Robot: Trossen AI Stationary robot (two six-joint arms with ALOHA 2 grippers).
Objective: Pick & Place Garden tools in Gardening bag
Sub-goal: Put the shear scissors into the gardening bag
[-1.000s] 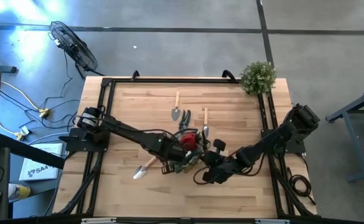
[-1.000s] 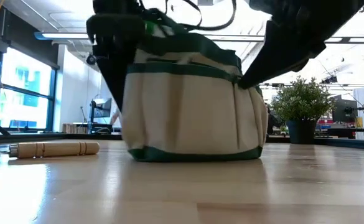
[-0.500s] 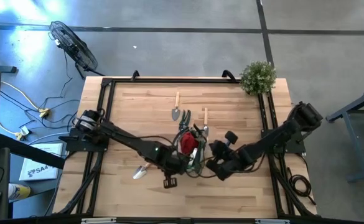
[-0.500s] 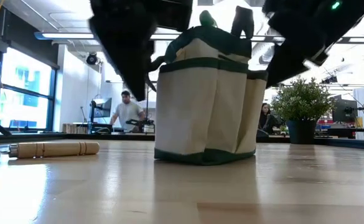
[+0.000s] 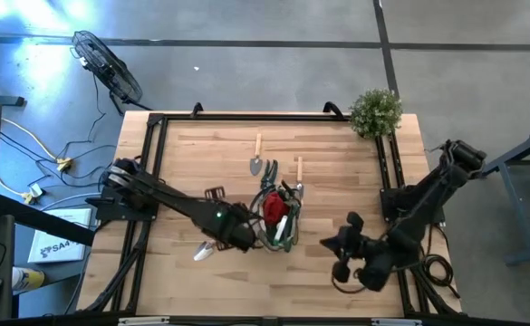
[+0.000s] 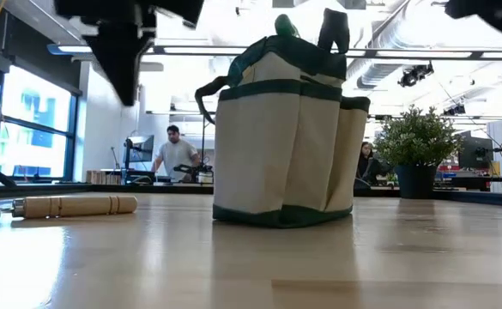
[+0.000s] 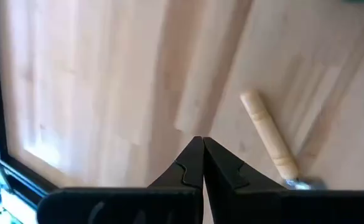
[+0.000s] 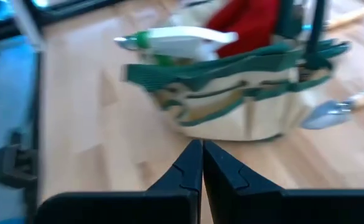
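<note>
Gardening bag (image 5: 278, 226) stands upright near table centre, mouth up, so tools can drop in from above. It already holds a red cone-shaped piece (image 5: 274, 207), a green-and-white spray bottle (image 8: 172, 39) lying across the rim, and dark handles poking out the top. Three trowels are not bagged: one (image 5: 256, 157) and another (image 5: 299, 174) on the far side of the bag, and a third (image 5: 208, 245) on the near-left side, just beside the left gripper (image 5: 212, 195). Its wooden handle (image 7: 270, 142) shows close ahead in the left wrist view, but the gripper is moving up and away from it. Left fingers are pressed together, holding nothing. Right gripper (image 5: 348, 244) sits well right of the bag, facing it, fingers also closed and empty; likely parked clear of the left arm's work.
</note>
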